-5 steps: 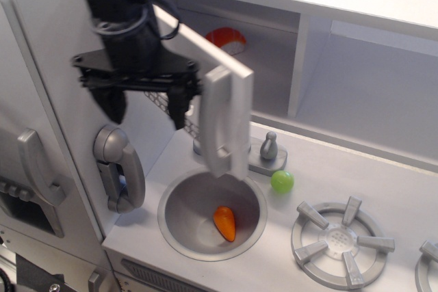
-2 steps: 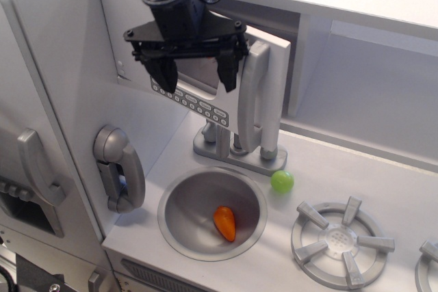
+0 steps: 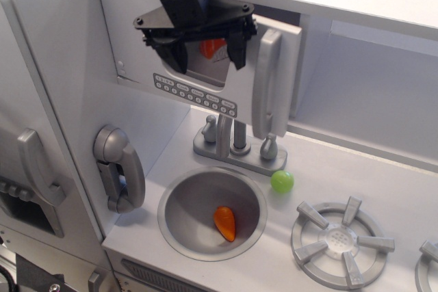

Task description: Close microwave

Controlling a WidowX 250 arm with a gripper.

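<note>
- The microwave (image 3: 205,66) sits in the upper centre of the frame, above the sink. Its door looks almost flush with the cabinet front, though a slim dark gap shows along the top right edge, so it may not be fully seated.
- The hand (image 3: 205,56) is spread open, its two dark fingers (image 3: 237,51) lying against the clear window, gripping nothing. If it draws back too soon, the door could be left slightly ajar.
- The right finger is just beside the tall grey handle (image 3: 265,81). A sideways drift could hook it and drag the door outward again.
- Pushing harder on the window risks flexing the thin panel or rocking the whole toy kitchen, since the door seems to have little travel left.
- An orange item (image 3: 212,47) shows through the window; if it sits close behind the door, it might block the last bit of closing.
- The faucet (image 3: 236,143) stands on the worktop directly below, so a downward slip of the arm could strike it.
</note>
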